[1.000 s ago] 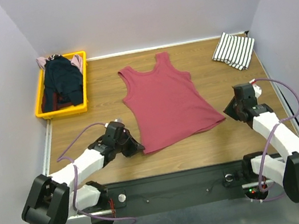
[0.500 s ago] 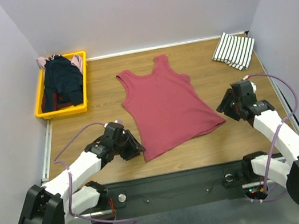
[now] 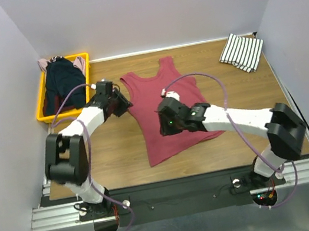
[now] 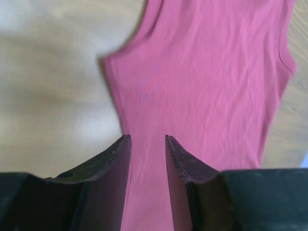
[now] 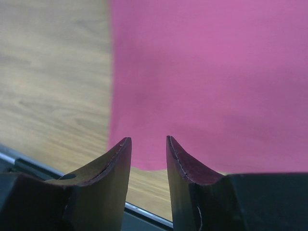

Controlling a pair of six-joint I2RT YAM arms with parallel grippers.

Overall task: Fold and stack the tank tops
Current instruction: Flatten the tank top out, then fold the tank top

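Around: yellow bin (image 3: 41, 115) far left (dark tops (image 3: 64, 83) inside), striped top (image 3: 242, 51) far right.
Table (image 3: 110, 153): open wood near left.
Left gripper (image 3: 122, 102), right gripper (image 3: 167, 124): parted, empty, at red top (image 3: 170, 96).

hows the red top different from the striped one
The red top is plain, while the striped top is white with thin dark stripes. The red top lies spread open with its neck and straps showing, but the striped top is folded into a small bundle. The red top sits mid-table, and the striped top is in the far right corner. Both rest on the wooden table.
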